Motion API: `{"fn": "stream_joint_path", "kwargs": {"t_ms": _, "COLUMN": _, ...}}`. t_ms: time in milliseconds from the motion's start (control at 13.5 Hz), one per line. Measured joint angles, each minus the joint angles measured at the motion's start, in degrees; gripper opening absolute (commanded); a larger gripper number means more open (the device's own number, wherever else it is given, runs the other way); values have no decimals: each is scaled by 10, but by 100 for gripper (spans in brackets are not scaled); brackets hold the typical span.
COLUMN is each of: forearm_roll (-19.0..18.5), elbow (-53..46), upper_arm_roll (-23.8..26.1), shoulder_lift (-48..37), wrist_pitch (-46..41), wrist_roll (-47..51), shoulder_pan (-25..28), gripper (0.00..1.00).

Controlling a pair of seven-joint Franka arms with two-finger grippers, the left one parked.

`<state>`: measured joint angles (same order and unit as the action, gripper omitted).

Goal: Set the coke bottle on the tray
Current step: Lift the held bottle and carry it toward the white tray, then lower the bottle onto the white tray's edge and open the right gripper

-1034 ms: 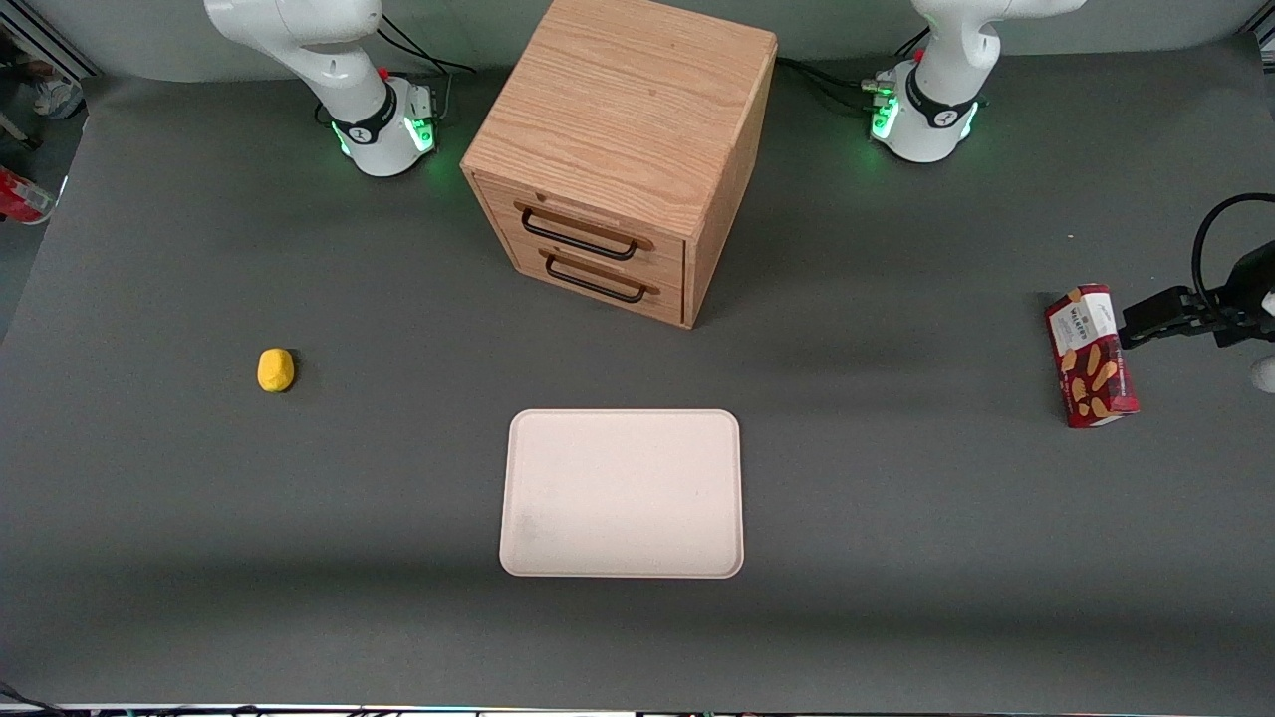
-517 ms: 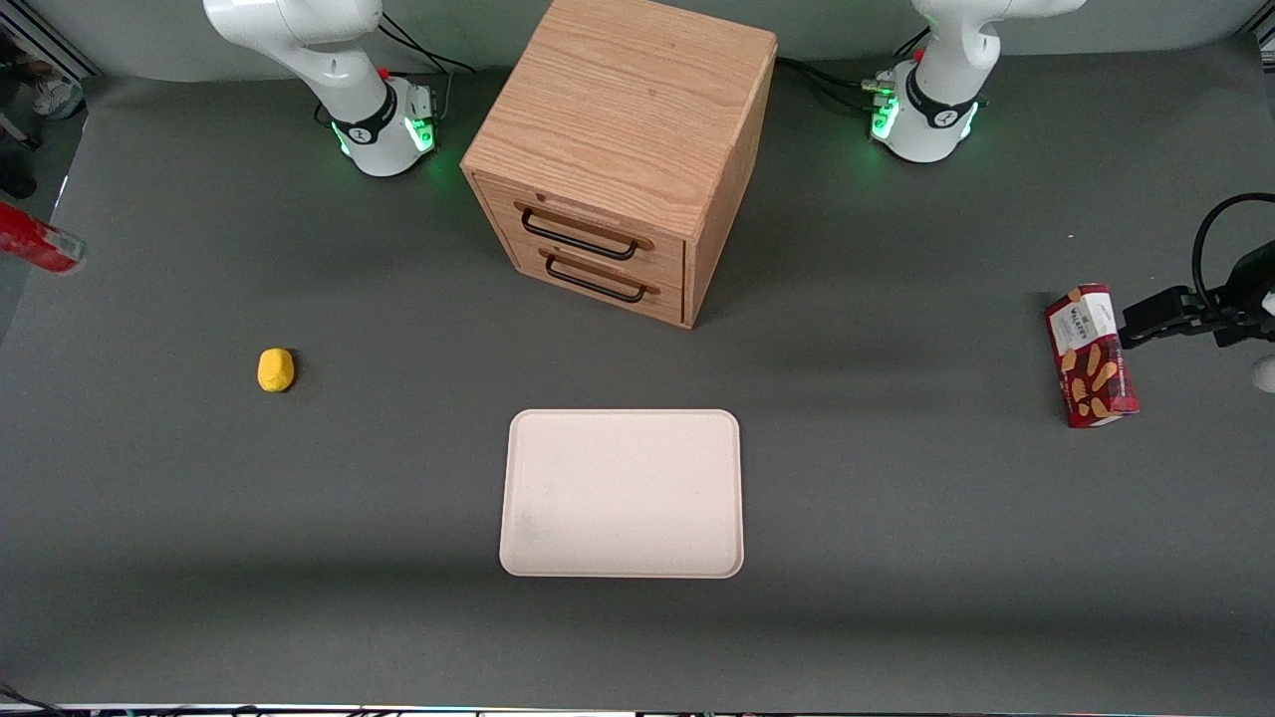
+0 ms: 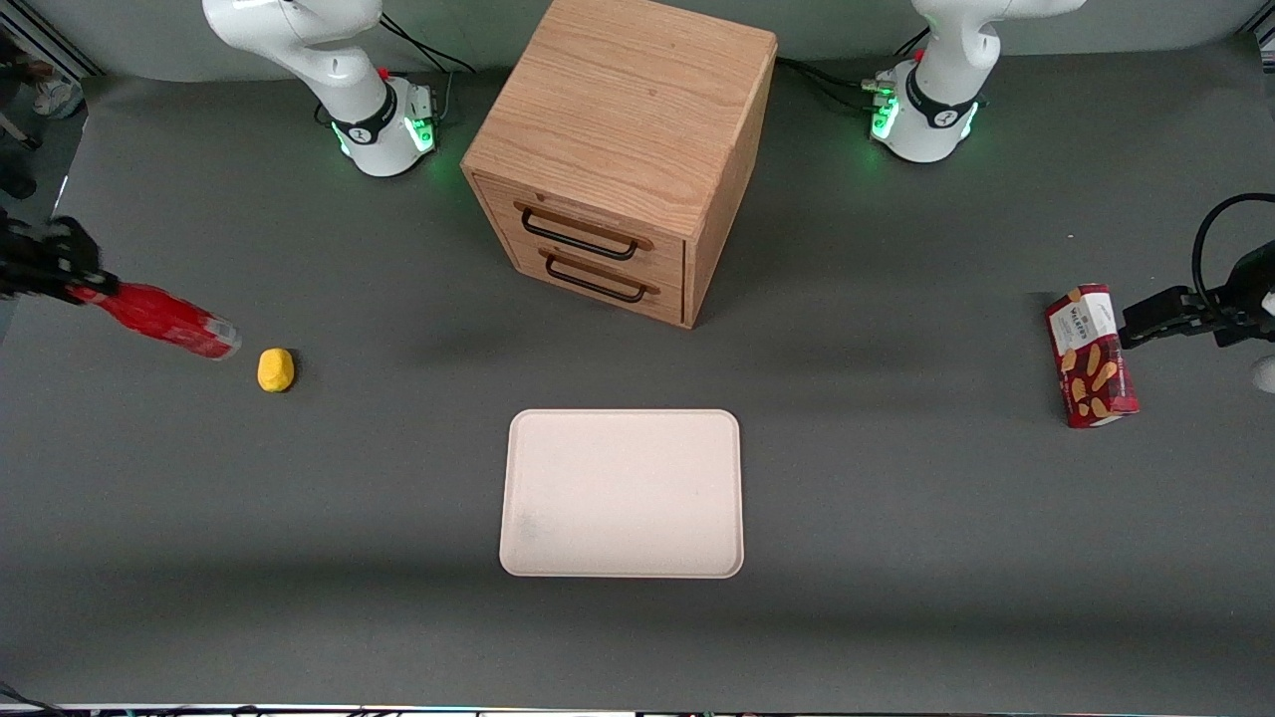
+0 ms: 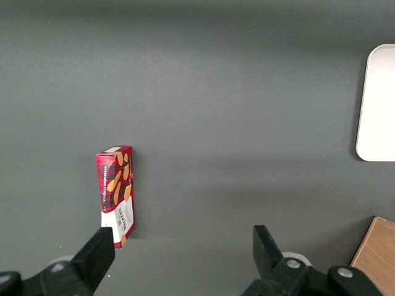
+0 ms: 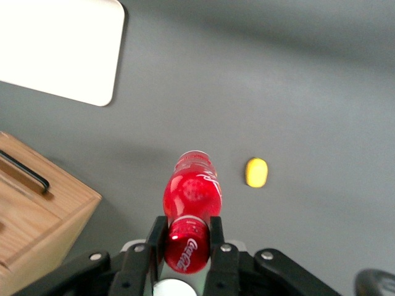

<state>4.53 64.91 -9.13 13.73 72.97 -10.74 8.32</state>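
The coke bottle (image 3: 159, 318) is held by its cap end in the gripper (image 3: 60, 274), carried nearly upright above the desk (image 3: 896, 518) at the working arm's end, its silvery base pointing down and, in the front view, appearing just short of the yellow lump. In the right wrist view the coke bottle (image 5: 190, 216) is seen clamped between the two fingers (image 5: 216, 237), so the jaws are closed narrow on its neck.

A change is recorded: a second ago only a sliver of red was visible at the frame's edge, half a second ago more of the bottle, and now the whole bottle is inside the view, the gripper still partly cut off at the left edge. The bottle is therefore being carried inward, toward the tray (image 3: 623, 493).

The tray lies flat and bare, nearer the front camera than the wooden drawer cabinet (image 3: 618, 149) and well apart from the bottle. The transport is judged to be in its early part; most of the sideways travel and the lowering are not yet done. The nearly upright hold is noted: the bottle can be set down gently on its base, or it may tip on release.
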Motion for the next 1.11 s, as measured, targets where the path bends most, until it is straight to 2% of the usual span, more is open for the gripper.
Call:
{"fn": "stream_joint_path", "kwargs": {"t_ms": 369, "forearm_roll": -3, "elbow": -96, "upper_arm_roll": 142, "shoulder_lift": 100, "wrist_pitch": 1, "wrist_roll": 231, "shoulder_pan": 0, "gripper": 0}}
{"fn": "stream_joint_path", "kwargs": {"t_ms": 443, "forearm_roll": -17, "elbow": -110, "upper_arm_roll": 169, "shoulder_lift": 116, "wrist_pitch": 2, "wrist_roll": 268, "shoulder_pan": 2, "gripper": 0}}
{"fn": "stream_joint_path", "kwargs": {"t_ms": 665, "forearm_roll": -94, "elbow": -130, "upper_arm_roll": 258, "shoulder_lift": 150, "wrist_pitch": 15, "wrist_roll": 374, "shoulder_pan": 16, "gripper": 0}}
{"fn": "stream_joint_path", "kwargs": {"t_ms": 739, "forearm_roll": -107, "elbow": -133, "upper_arm_roll": 286, "shoulder_lift": 158, "wrist_pitch": 20, "wrist_roll": 415, "shoulder_pan": 20, "gripper": 0}}
{"fn": "stream_joint_path", "kwargs": {"t_ms": 887, "forearm_roll": -115, "elbow": -134, "upper_arm_roll": 318, "shoulder_lift": 165, "wrist_pitch": 37, "wrist_roll": 471, "shoulder_pan": 25, "gripper": 0}}
{"fn": "stream_joint_path", "kwargs": {"t_ms": 1108, "forearm_roll": -116, "elbow": -135, "upper_arm_roll": 328, "shoulder_lift": 167, "wrist_pitch": 55, "wrist_roll": 486, "shoulder_pan": 26, "gripper": 0}}
